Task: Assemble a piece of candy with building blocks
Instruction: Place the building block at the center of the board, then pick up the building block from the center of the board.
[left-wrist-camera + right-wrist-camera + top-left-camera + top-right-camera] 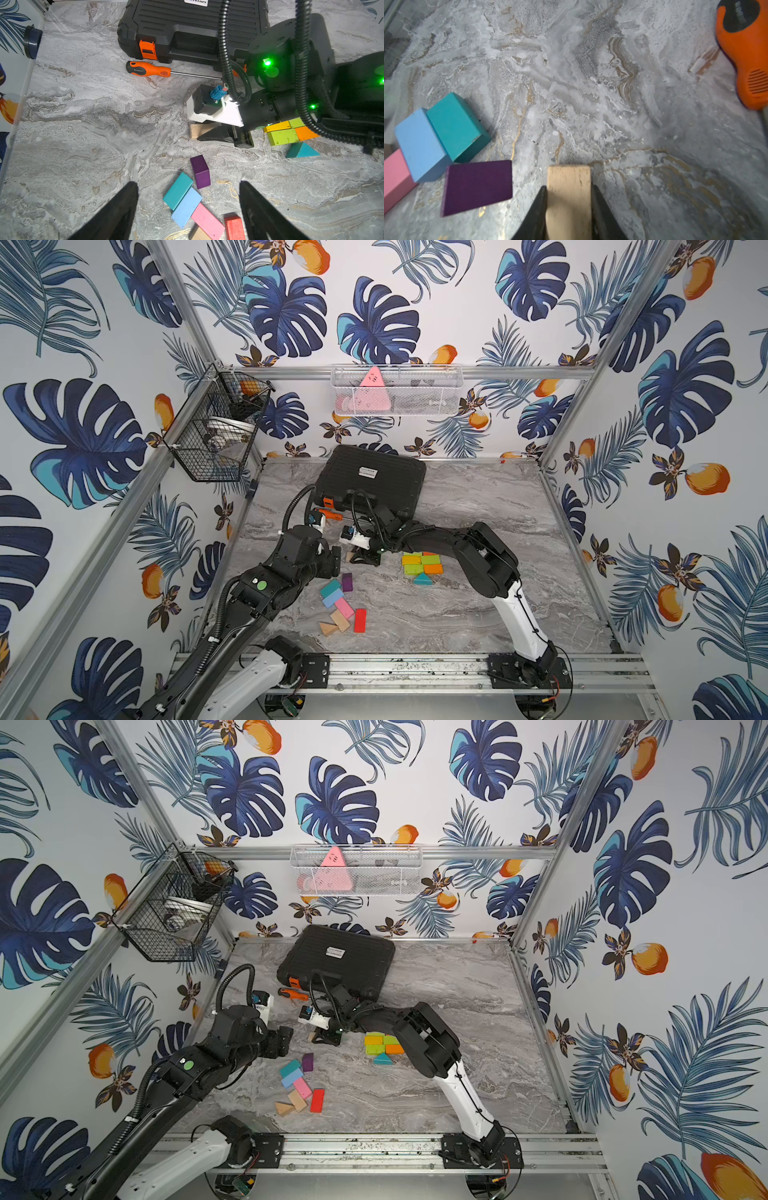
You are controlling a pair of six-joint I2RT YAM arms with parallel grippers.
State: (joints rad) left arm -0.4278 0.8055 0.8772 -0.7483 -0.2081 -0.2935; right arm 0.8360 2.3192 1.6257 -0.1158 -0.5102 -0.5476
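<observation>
— One plain wood block [569,197] sits clamped between the fingers of the right gripper [569,188], low over the marble table [478,605]. Whether it touches the surface I cannot tell.
— And the other blocks?
— Just beside it lies a purple block [200,171]. Next to that, a teal block [178,190] and a light blue block [186,206] lie side by side, touching, then a pink block [207,221] and a red block [234,227]. Nearer the robot's base, in both top views, are two more plain wood pieces [340,620].
— Anything put together?
— On the right arm's side there is a flat cluster: a yellow block [411,559], two green blocks [430,559] and an orange block [433,568] packed together, with a teal wedge [422,578] at its near edge.
— The left gripper?
— The left gripper [187,182] hangs above the teal and purple blocks, fingers wide apart, holding nothing.
— What lies beyond?
— An orange-handled screwdriver [148,69] lies in front of a closed black tool case [374,477] at the back of the table.
</observation>
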